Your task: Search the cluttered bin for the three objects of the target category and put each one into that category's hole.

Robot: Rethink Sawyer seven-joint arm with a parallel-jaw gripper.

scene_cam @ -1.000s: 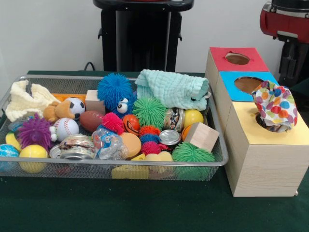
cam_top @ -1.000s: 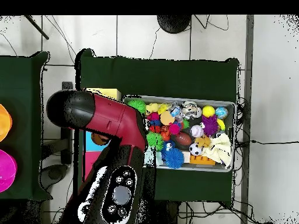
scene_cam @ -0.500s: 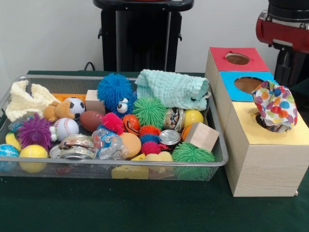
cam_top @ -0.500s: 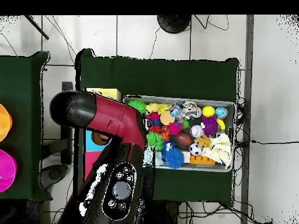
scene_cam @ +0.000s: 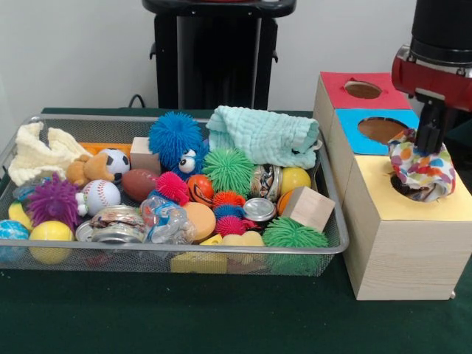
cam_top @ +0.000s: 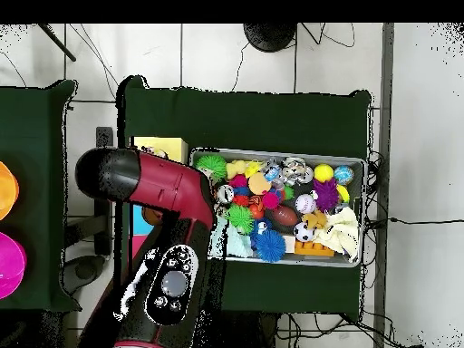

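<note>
Worktop (scene_cam: 221, 317) covered in dark green cloth. Two things rest directly on it: a wire-mesh bin (scene_cam: 335, 243) on the left side of the front view, packed with toys, and a wooden box (scene_cam: 402, 254) with red, blue and yellow tops just beside the bin's right end.

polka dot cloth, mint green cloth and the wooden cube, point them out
polka dot cloth (scene_cam: 424, 168), front view, on its bunched fabric at the yellow hole
mint green cloth (scene_cam: 262, 136), front view, middle of its folds
wooden cube (scene_cam: 308, 208), front view, on its top face
</note>
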